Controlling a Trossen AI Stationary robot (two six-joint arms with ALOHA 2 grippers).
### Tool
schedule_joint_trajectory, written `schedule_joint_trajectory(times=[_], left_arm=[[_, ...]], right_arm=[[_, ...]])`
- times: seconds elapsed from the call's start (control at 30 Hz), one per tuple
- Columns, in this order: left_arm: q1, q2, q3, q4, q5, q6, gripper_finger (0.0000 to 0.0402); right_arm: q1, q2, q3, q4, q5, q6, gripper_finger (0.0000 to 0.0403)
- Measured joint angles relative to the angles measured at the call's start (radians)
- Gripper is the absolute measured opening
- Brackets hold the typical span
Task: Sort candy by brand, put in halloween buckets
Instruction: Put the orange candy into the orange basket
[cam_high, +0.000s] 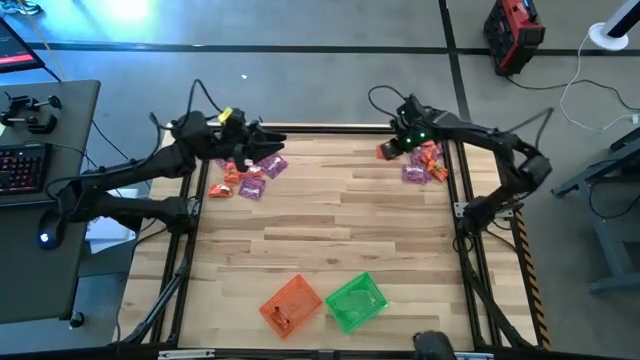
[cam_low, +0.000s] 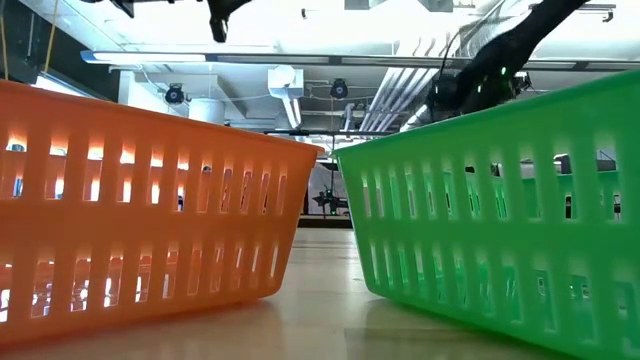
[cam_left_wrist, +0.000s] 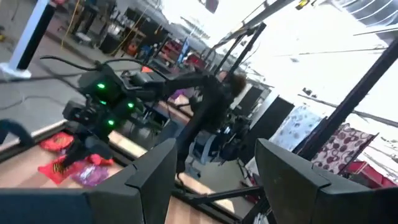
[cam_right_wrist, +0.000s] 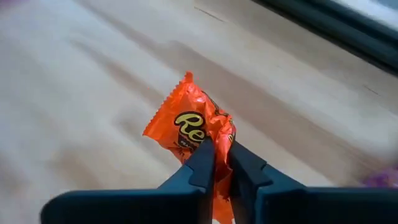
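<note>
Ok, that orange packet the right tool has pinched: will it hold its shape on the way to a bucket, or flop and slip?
The orange packet is probably light and floppy: its crinkled wrapper fans out past the right tool. The shiny foil looks slick, and the grip is on one end only, so it may swing or slide out.

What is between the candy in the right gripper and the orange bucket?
Nothing visible. The right gripper is shut on an orange candy at the table's far right, and only bare table lies between it and the orange bucket at the near edge.
</note>
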Motion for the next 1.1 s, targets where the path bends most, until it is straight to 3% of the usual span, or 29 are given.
schedule_joint_trajectory(times=[0.1, 0.23, 0.43, 0.6, 0.8, 0.97, 1.1], left_arm=[[0.0, -0.018, 0.0, -0.001, -0.016, 0.009, 0.0209], [-0.002, -0.015, 0.0, -0.008, -0.069, -0.014, 0.0209], [-0.011, -0.009, 0.0, -0.083, -0.078, -0.027, 0.0209], [-0.011, -0.009, 0.0, -0.142, -0.079, 0.007, 0.0209], [-0.016, -0.009, 0.0, -0.158, -0.061, 0.054, 0.0209], [-0.03, -0.01, 0.0, -0.158, -0.051, 0.097, 0.0209], [-0.035, -0.01, 0.0, -0.153, -0.05, 0.084, 0.0209]], right_arm=[[0.08, -0.058, 0.0, 0.074, -0.11, 0.051, 0.001], [0.282, -0.07, -0.002, 0.107, -0.175, 0.091, 0.0007], [0.661, -0.035, -0.003, 0.213, -0.183, 0.171, 0.0003], [0.891, 0.0, -0.003, 0.467, -0.157, 0.324, 0.0002], [1.07, 0.128, 0.039, 0.701, -0.008, 0.521, 0.0001], [1.159, 0.301, 0.216, 0.686, 0.061, 0.534, 0.0001], [1.196, 0.429, 0.402, 0.514, 0.056, 0.482, 0.0001]])
